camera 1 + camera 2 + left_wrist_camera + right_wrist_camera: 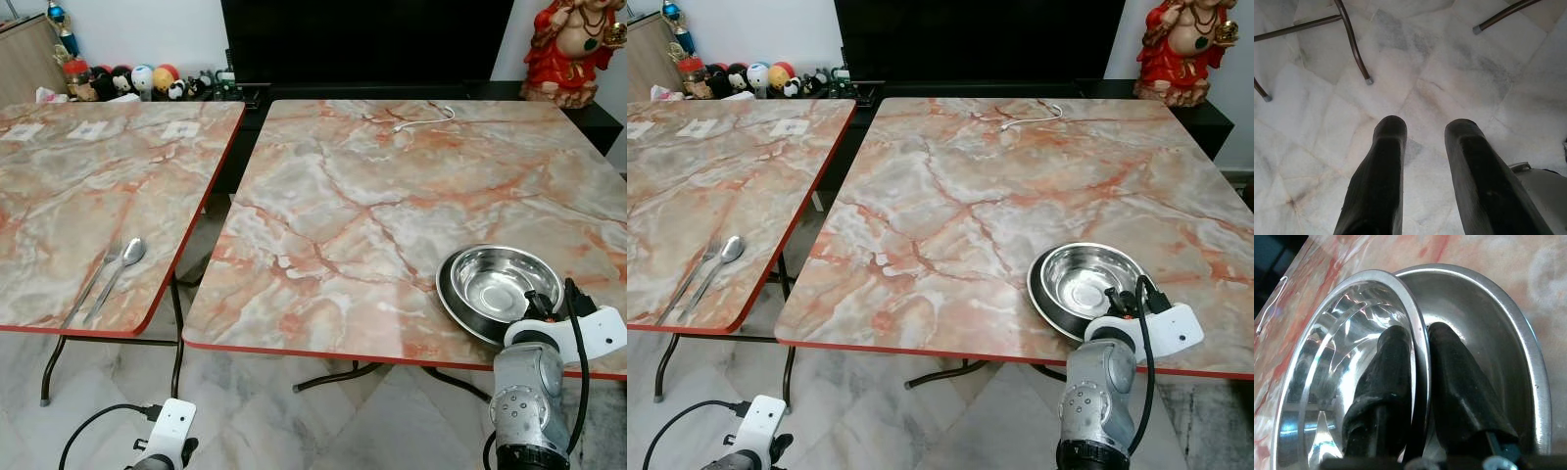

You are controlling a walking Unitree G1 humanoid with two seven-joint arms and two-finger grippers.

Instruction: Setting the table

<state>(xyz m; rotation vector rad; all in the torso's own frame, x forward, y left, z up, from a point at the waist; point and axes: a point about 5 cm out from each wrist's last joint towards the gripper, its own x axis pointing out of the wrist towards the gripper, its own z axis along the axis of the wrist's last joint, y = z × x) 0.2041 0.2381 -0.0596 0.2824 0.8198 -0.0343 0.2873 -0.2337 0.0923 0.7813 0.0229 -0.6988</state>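
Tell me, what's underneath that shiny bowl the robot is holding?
Under the steel bowl sits a wider steel plate, resting on the marble-patterned table. The right gripper pinches the bowl's rim, one finger inside, one outside. The plate's middle is covered by the bowl.

No words, numbers or brand marks can be read anywhere. Three pale paper squares (95, 128) lie along the far edge of the left worktop (59, 215), but any print on them is too small and blurred to make out.
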